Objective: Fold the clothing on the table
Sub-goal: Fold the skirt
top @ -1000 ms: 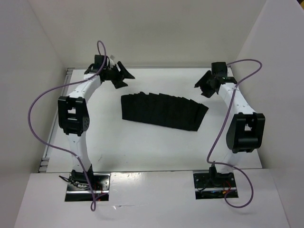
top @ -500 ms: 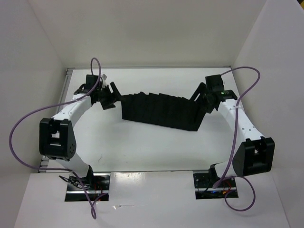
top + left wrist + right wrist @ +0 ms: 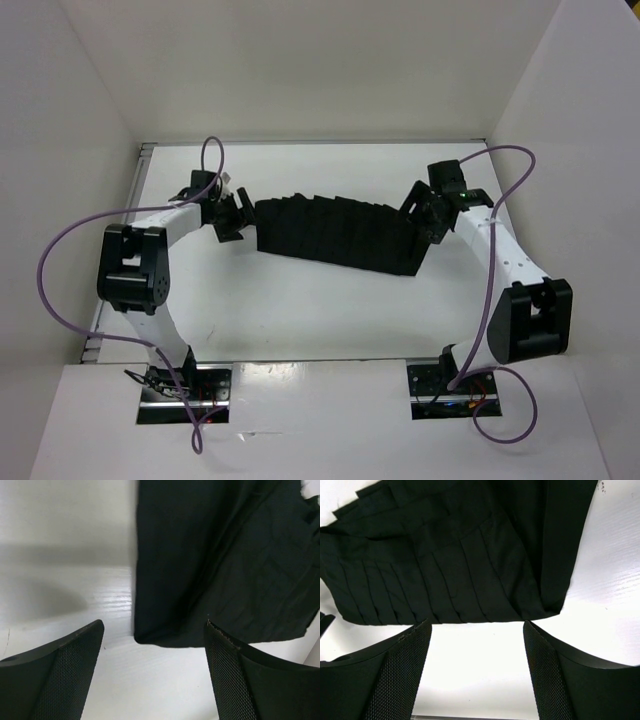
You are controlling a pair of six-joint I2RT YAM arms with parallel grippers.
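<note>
The clothing [image 3: 335,233], a black pleated skirt-like piece, lies flat across the middle of the white table [image 3: 300,310]. My left gripper [image 3: 232,218] sits just off its left end, open, with nothing between the fingers. The left wrist view shows the clothing's corner [image 3: 210,570] just beyond the spread fingertips [image 3: 75,655]. My right gripper [image 3: 422,212] hovers at the clothing's right end, also open and empty. In the right wrist view the pleated edge [image 3: 460,575] lies just past the two mesh pads [image 3: 555,670], with bare table between them.
White walls [image 3: 300,70] close in the table at the back and both sides. A thin metal strip [image 3: 110,300] runs along the left edge. Purple cables [image 3: 60,260] loop off both arms. The arm bases [image 3: 185,385] stand at the near edge.
Both arms shifted sideways near the clothing's two ends, and the left one came down. Both grippers spread wider. The clothing has stayed in place.
</note>
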